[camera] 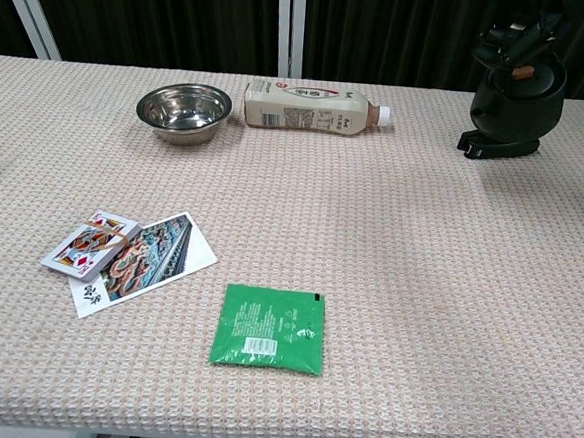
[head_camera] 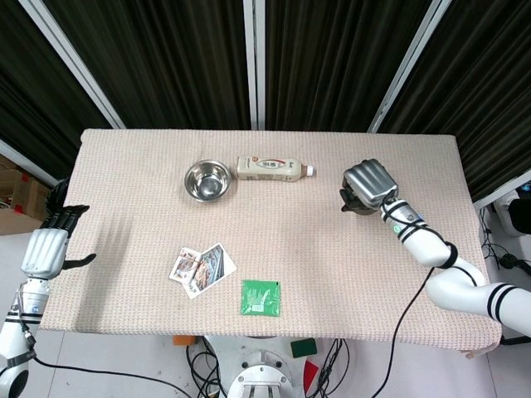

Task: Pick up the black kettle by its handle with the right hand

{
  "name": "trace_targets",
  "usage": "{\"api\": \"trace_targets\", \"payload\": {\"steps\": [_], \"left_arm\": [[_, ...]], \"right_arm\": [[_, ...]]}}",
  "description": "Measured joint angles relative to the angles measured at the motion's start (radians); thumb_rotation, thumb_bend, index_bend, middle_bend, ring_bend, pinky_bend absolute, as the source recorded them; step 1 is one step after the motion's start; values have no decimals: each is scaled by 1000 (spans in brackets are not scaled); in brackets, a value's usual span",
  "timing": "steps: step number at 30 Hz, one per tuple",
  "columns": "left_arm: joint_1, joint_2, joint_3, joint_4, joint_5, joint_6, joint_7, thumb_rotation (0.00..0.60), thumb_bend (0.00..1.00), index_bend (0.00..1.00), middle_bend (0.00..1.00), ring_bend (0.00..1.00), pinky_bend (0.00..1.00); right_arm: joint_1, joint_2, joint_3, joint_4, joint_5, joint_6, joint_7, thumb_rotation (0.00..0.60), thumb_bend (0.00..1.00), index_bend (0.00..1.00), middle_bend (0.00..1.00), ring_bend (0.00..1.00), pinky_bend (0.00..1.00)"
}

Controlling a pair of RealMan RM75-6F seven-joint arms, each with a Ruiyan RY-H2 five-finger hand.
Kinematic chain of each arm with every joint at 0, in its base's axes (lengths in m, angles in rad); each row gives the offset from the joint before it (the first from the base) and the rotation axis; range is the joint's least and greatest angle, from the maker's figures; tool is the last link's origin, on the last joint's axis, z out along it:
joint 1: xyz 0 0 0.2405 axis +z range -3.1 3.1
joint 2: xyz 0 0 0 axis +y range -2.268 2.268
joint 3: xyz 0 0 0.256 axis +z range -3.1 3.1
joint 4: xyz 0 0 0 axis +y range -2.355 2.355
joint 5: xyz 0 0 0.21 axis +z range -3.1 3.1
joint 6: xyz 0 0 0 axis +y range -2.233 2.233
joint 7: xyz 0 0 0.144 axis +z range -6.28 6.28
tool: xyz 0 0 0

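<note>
The black kettle [camera: 516, 99] is at the table's far right; in the chest view its body hangs slightly tilted, and a dark foot or base [camera: 493, 146] shows under it. From the head view only a dark sliver of the kettle [head_camera: 348, 201] shows beneath my right hand [head_camera: 370, 182], which grips the handle from above with fingers curled around it. The handle top with its orange spot [camera: 523, 68] is below the chest view's upper edge. My left hand [head_camera: 48, 247] hangs open beyond the table's left edge, holding nothing.
A steel bowl [head_camera: 207, 179] and a lying milk bottle [head_camera: 274, 167] are at the back centre, left of the kettle. Playing cards with a postcard [head_camera: 202, 267] and a green packet [head_camera: 260, 297] lie near the front. The table [head_camera: 332, 265] is cloth-covered.
</note>
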Motion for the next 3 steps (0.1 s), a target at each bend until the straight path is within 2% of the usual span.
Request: {"api": "trace_targets", "payload": {"steps": [3], "left_arm": [[0,1,0,-1,0,0,1,595,18,135,148,121,194]], "right_arm": [[-1,1,0,1,-3,0,2,600,648,1000,1000,949,498]]}}
